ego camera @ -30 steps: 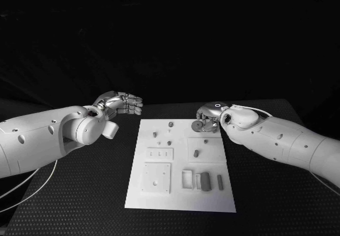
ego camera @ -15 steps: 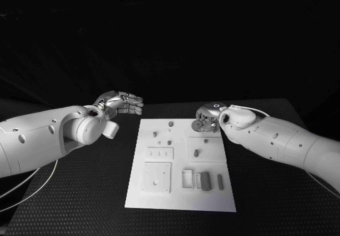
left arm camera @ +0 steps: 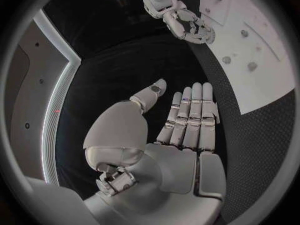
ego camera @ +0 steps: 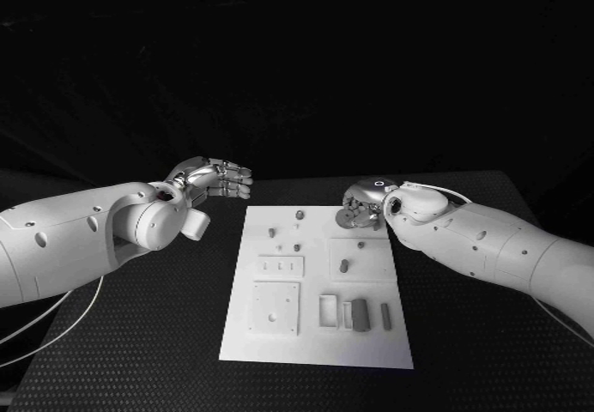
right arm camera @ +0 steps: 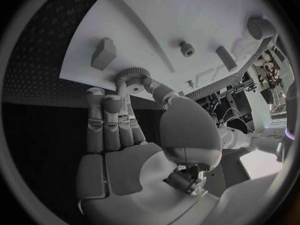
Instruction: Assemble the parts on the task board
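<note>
Evidently small, light and rigid, the gear (right arm camera: 132,75) at the board's (ego camera: 316,343) one o'clock corner is pinched by its toothed rim in the right hand (ego camera: 363,209), best kept there; the left hand (ego camera: 213,178) hangs empty, fingers straight.

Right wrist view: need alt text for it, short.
The right robot hand pinches a small toothed gear between thumb and a finger at the edge of the white task board. Further onto the board stand a blocky part, a small peg and a slim upright part, all apart from the gear.
</note>
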`<action>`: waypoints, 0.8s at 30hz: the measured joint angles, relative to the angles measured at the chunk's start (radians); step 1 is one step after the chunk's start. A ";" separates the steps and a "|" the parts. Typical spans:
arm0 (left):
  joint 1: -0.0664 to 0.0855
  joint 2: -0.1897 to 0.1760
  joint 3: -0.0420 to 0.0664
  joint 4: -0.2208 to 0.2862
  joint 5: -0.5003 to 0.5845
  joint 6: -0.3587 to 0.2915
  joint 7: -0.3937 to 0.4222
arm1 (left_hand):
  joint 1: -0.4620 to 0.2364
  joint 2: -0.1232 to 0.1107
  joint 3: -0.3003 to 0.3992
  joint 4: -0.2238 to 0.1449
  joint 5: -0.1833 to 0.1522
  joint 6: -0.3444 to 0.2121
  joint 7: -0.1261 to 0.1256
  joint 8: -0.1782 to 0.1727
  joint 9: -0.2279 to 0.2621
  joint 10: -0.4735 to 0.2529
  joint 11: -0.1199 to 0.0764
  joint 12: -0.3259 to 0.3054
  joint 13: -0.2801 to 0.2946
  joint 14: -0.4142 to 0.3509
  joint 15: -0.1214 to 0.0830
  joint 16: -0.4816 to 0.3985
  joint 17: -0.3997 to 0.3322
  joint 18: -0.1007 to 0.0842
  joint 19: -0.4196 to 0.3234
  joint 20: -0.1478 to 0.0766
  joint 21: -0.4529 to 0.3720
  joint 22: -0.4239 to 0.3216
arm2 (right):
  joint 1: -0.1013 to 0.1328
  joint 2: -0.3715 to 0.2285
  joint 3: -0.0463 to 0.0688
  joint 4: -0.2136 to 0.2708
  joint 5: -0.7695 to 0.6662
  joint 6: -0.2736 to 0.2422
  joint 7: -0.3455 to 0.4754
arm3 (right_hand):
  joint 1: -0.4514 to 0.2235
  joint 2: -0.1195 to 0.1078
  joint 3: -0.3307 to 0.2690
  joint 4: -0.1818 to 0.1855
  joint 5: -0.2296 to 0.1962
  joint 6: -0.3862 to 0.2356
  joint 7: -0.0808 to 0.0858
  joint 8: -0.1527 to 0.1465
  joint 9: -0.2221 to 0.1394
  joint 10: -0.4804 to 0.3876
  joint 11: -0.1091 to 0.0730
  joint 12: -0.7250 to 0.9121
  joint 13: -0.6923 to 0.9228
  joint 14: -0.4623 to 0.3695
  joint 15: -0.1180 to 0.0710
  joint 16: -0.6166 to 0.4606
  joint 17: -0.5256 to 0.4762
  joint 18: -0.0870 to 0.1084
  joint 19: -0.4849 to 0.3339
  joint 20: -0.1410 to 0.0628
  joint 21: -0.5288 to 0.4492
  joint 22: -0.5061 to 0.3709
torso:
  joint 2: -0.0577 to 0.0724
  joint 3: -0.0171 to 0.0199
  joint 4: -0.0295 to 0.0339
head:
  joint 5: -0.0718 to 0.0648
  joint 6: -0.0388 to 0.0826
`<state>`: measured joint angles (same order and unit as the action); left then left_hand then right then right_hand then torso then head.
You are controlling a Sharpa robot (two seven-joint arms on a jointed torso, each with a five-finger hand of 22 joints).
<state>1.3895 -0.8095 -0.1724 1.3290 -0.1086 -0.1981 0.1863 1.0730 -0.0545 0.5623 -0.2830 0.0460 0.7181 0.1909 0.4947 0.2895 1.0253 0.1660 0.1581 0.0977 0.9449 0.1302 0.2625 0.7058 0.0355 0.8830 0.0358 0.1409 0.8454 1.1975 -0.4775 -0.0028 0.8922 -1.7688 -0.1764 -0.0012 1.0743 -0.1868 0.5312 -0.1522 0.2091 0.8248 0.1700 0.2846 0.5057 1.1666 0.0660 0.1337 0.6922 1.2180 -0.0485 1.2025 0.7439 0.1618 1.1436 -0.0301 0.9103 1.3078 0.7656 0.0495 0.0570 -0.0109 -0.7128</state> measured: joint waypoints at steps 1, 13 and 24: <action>0.000 0.000 0.000 0.000 0.000 0.000 0.000 | -0.004 0.004 -0.002 0.002 0.000 0.000 0.000 0.000 0.000 0.000 0.000 0.000 0.000 0.000 0.000 0.000 0.000 0.000 0.000 0.000 0.000 0.000 | 0.000 0.001 0.000 -0.002 0.001 0.000 0.001 | 0.000 0.000 -0.003 -0.003 0.000 0.000 0.000 0.000 0.000 0.000 0.000 -0.002 0.000 0.000 0.000 0.000 -0.001 0.000 0.000 0.000 0.000 0.000 | 0.000 0.0004 -0.0002 | 0.000 0.000; 0.000 -0.001 0.000 0.003 0.000 0.001 -0.002 | -0.003 0.003 -0.002 0.002 0.000 0.000 0.000 -0.002 0.000 0.000 0.000 -0.001 0.000 0.000 0.000 0.000 0.000 0.000 0.000 0.000 0.000 0.000 | 0.002 0.011 -0.003 -0.015 0.007 0.000 0.006 | 0.000 0.008 -0.001 -0.016 0.000 0.005 0.002 0.001 -0.002 0.000 0.000 -0.020 -0.003 0.000 0.000 0.000 -0.002 0.000 0.000 0.000 0.000 0.000 | 0.001 0.0010 -0.0003 | 0.002 -0.003; 0.000 -0.005 0.000 0.008 0.000 0.003 -0.004 | -0.008 -0.001 -0.002 0.002 0.000 0.000 0.000 -0.004 0.000 0.000 0.000 -0.004 -0.001 0.000 0.000 0.000 0.000 0.000 0.000 0.000 0.000 0.000 | 0.003 0.013 -0.014 -0.011 0.008 -0.014 0.006 | 0.029 0.037 0.006 -0.100 0.000 0.023 -0.004 0.011 -0.006 0.019 0.007 -0.061 -0.002 -0.001 0.006 0.008 -0.006 0.000 0.000 0.001 0.000 0.000 | 0.001 0.0019 -0.0014 | 0.004 -0.006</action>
<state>1.3896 -0.8142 -0.1724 1.3374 -0.1088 -0.1948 0.1819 1.0655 -0.0552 0.5600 -0.2807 0.0460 0.7182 0.1909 0.4909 0.2895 1.0253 0.1660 0.1544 0.0969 0.9449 0.1302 0.2624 0.7055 0.0355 0.8830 0.0358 0.1409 0.8454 1.2010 -0.4645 -0.0169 0.8814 -1.7612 -0.1902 0.0048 1.1032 -0.1494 0.5368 -0.2520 0.2088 0.8475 0.1660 0.2953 0.4993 1.1857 0.0730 0.0725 0.6897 1.2167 -0.0425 1.2102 0.7378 0.1617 1.1440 -0.0294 0.9103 1.3078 0.7669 0.0514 0.0556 -0.0071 -0.7192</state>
